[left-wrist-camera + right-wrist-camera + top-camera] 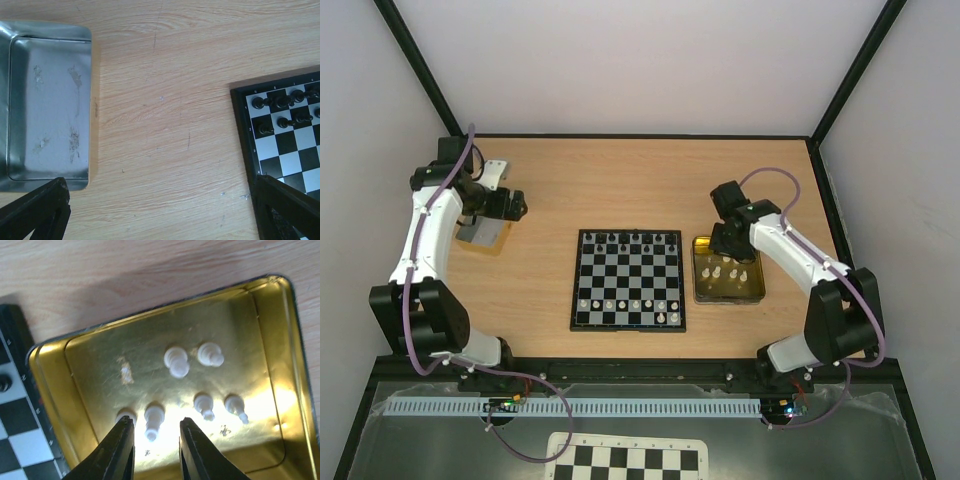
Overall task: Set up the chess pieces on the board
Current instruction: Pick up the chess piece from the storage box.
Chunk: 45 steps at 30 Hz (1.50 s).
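Note:
The board (576,290) lies mid-table, with white chess pieces (625,304) along its near rows and black ones on the far rows. Several more white chess pieces (176,361) stand in a gold tin tray (55,390) right of the board. My right gripper (156,424) hangs over that tray, its jaws partly apart. One white piece (154,421) stands below the fingertips, seen through the gap. Another piece (126,415) is half hidden behind the left finger. My left gripper (165,215) is open wide over bare wood, left of the board's corner (240,130).
An empty silver tin (47,100) sits under the left arm (430,230), left of the board. Black chessmen (280,102) fill the board's far-left corner. A loose checker sheet (625,462) lies below the table's near edge. Black frame posts rise at the back corners.

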### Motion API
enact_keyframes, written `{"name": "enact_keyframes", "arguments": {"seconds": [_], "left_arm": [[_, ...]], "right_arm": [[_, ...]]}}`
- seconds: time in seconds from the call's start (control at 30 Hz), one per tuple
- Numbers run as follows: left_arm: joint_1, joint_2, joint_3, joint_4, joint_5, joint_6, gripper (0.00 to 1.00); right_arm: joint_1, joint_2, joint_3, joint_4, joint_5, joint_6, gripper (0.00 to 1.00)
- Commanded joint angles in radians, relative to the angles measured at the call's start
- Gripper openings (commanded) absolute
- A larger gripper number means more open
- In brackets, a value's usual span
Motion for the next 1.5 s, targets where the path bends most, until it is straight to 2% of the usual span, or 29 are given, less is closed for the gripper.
{"name": "enact_keyframes", "arguments": {"seconds": [0.0, 0.6, 1.47], "left_arm": [[0.002, -0.028, 0.012, -0.03, -0.002, -0.039, 0.99], [-0.038, -0.077, -0.066, -0.001, 0.019, -0.092, 0.99], [-0.06, -0.056, -0.027, -0.018, -0.001, -0.09, 0.99]], "right_arm": [[-0.067, 0.031, 0.016, 0.046, -0.003, -0.071, 0.24], [-0.106, 0.169, 0.077, 0.084, -0.016, -0.094, 0.23], [-0.113, 0.158, -0.004, 0.129, -0.019, -0.089, 0.24]]}}
